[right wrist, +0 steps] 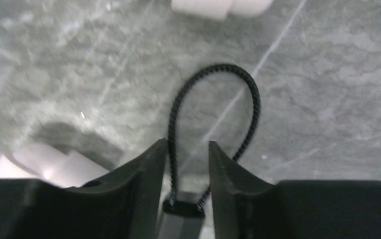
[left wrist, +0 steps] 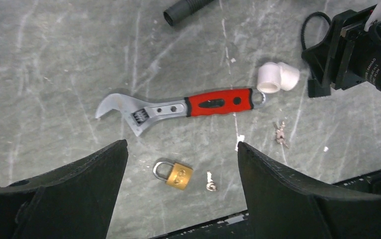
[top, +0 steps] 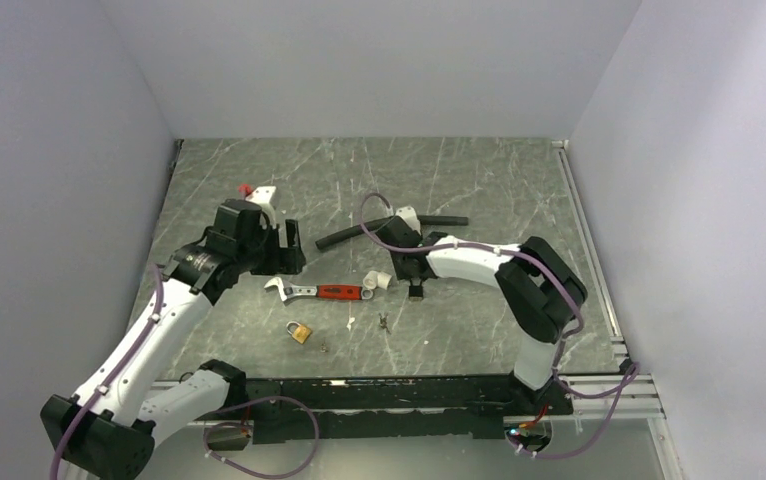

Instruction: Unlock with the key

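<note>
My left claw [left wrist: 182,145] is released. Its two black, grainy fingers [left wrist: 79,189] are spread wide above the counter [left wrist: 44,64]. The counter is flat and grey like stone, with many thin white scratches.

Down between my fingers lies the key [left wrist: 210,181]. It is tiny, thin and silvery metal. It lies flat just beside the padlock [left wrist: 174,175] and does not touch it. The padlock is a small, shiny yellow brass block with a curved silver loop on top.

Above them lies a wrench [left wrist: 178,107]. It has a smooth grey metal head with a hooked mouth, and a red grip. Just beside the end of its handle sits a white plastic pipe bend [left wrist: 278,77], round and hollow. I cannot see inside it. Near it lie another little silvery metal bit [left wrist: 279,133] and a small white scrap [left wrist: 239,146]. A black hose [left wrist: 186,7] shows its hollow end.

My right claw [right wrist: 186,149] hangs low over the counter. Its smooth black fingers are a little apart and grasp nothing. A thin, twisted black cord [right wrist: 218,66] loops out between them.
</note>
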Tool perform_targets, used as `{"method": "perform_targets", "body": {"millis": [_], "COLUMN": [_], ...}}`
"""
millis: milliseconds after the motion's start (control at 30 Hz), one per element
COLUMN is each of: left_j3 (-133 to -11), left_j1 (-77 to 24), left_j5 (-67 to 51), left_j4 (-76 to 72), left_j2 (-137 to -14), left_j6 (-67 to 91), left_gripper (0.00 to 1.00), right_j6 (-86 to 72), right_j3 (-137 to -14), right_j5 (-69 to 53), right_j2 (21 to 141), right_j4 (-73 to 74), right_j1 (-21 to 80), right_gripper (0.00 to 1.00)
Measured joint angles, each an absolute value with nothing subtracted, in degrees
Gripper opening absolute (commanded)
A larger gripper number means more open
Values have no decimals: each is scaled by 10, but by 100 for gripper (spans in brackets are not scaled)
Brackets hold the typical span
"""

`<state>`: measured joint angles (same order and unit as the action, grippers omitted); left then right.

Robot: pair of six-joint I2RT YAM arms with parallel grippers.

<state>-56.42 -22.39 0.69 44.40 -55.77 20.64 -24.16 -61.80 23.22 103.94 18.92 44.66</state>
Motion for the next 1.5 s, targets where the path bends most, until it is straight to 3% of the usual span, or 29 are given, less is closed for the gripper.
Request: {"method": "perform_targets", "body": {"millis": [100, 167, 433, 600, 867, 1033, 1500], "left_j3": [-554, -545, -537, -531, -529, -598, -646], "left_j1": [-241, -261, -381, -423, -555, -628, -683], "left_j5": [-1, -1, 27, 53, 119, 181, 214], "left_j4": [437, 434, 413, 384, 319, 333, 335], "left_j2": [-557, -557, -628, -662, -793, -911, -1012], "left_j6": [227, 243, 283, 293, 348, 402, 433], "left_gripper": [86, 82, 74, 71, 62, 60, 46], "right_j6": [-236, -236, -263, -331, -478, -551, -587], "right_j3": [-591, -582, -527, -463, -409, -409, -407], "right_j5": [221, 213, 134, 105, 218, 305, 357], "right_j2": [999, 966, 792, 765, 656, 581, 548], "right_j4": [206, 220, 215, 223, 325, 394, 437], "right_j1": [446, 447, 451, 485, 498, 498, 498], "right_gripper": [61, 64, 63, 61, 60, 61, 61]}}
